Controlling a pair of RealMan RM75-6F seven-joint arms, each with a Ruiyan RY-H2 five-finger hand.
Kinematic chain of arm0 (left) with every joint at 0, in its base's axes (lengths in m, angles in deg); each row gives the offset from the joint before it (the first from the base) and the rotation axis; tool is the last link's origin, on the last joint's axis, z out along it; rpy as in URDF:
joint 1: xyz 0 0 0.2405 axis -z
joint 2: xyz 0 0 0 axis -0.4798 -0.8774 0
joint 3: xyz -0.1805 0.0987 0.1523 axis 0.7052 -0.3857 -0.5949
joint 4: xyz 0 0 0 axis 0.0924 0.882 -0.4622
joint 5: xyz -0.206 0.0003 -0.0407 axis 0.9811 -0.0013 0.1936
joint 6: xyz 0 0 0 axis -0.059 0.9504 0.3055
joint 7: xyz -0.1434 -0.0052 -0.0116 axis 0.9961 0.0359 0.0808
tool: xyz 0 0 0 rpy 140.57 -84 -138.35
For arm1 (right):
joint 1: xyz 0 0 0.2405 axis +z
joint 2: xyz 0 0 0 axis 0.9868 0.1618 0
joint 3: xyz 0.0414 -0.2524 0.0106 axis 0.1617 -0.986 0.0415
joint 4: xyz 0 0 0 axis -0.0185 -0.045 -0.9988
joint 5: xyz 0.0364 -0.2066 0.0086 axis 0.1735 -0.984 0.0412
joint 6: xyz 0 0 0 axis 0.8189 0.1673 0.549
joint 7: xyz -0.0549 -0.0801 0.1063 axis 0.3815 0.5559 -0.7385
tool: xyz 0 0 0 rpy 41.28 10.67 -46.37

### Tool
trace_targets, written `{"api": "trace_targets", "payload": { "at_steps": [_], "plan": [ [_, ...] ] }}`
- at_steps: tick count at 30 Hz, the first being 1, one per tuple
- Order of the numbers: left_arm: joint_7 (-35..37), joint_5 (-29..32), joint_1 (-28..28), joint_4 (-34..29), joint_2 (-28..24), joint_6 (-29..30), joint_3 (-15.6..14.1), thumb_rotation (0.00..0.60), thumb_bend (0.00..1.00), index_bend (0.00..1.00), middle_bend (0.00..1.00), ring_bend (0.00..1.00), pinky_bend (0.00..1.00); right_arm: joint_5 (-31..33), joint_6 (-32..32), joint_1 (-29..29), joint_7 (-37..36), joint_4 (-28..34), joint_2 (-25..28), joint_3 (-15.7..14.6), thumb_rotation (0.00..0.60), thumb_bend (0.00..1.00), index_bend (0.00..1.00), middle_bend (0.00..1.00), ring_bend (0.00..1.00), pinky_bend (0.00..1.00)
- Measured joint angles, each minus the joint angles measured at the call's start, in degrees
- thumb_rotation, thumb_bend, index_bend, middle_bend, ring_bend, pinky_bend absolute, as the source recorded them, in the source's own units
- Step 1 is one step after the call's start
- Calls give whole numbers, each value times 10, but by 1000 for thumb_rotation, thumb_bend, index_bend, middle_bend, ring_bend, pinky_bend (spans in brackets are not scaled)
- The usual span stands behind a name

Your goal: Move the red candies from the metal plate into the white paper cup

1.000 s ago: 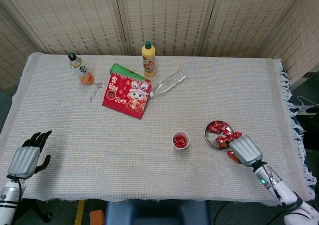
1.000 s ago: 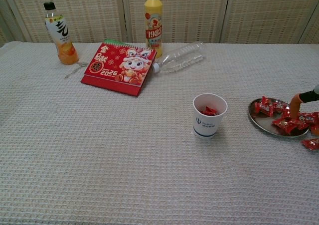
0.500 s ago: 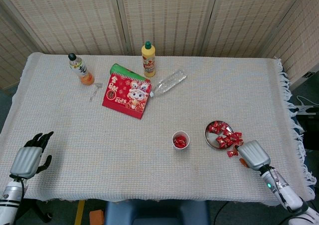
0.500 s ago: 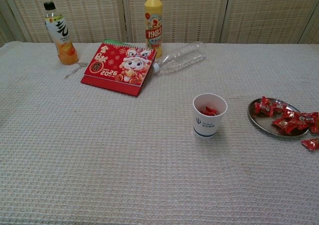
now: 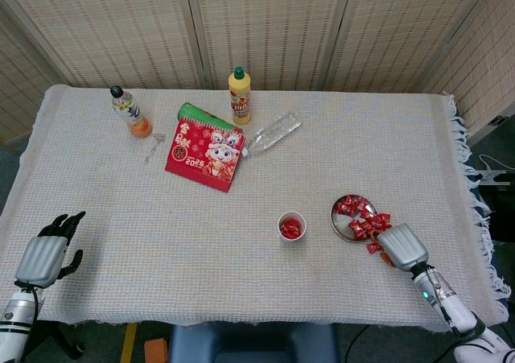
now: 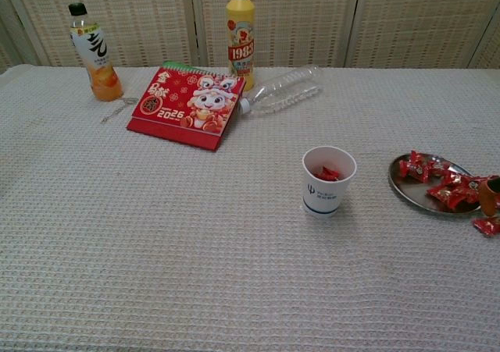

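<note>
On the table, red candies (image 5: 364, 222) lie just beside right-hand fingers (image 6: 490, 195)

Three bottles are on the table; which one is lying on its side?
The clear plastic bottle, empty-looking, lies on its side beside the red calendar. The yellow bottle and the orange drink bottle both stand upright.

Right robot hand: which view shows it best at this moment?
The head view. There the whole back of the right robot hand shows, just beside the metal plate and over spilled red candies. The chest view catches only an orange fingertip at its right edge, beside the plate.
</note>
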Motion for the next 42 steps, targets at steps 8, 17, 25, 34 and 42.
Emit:
{"api": "trace_targets", "payload": {
  "at_steps": [8, 17, 25, 34, 42],
  "plan": [
    [1, 1, 1, 1, 0, -3, 0, 600, 477, 0, 121, 72, 235, -2, 0, -4, 0, -15, -14, 1, 600, 258, 469, 1000, 930, 1000],
    [6, 0, 1, 1, -2, -2, 0, 600, 477, 0, 122, 72, 235, -3, 0, -4, -1, -21, -25, 5, 600, 259, 494, 1000, 937, 1000],
    [14, -5, 1, 2, -4, 0, -1, 600, 477, 0, 121, 73, 235, 2, -5, -4, 0, -24, -34, 9, 600, 258, 534, 1000, 942, 1000],
    [20, -10, 0, 4, -5, 2, -3, 600, 478, 0, 121, 72, 235, 5, -13, -3, -2, -26, -39, 10, 600, 294, 582, 1000, 943, 1000],
    [19, -12, 0, 4, -5, 4, -3, 600, 477, 0, 122, 72, 235, -4, 13, -8, -15, -11, -26, 12, 600, 315, 597, 1000, 943, 1000]
  ]
}}
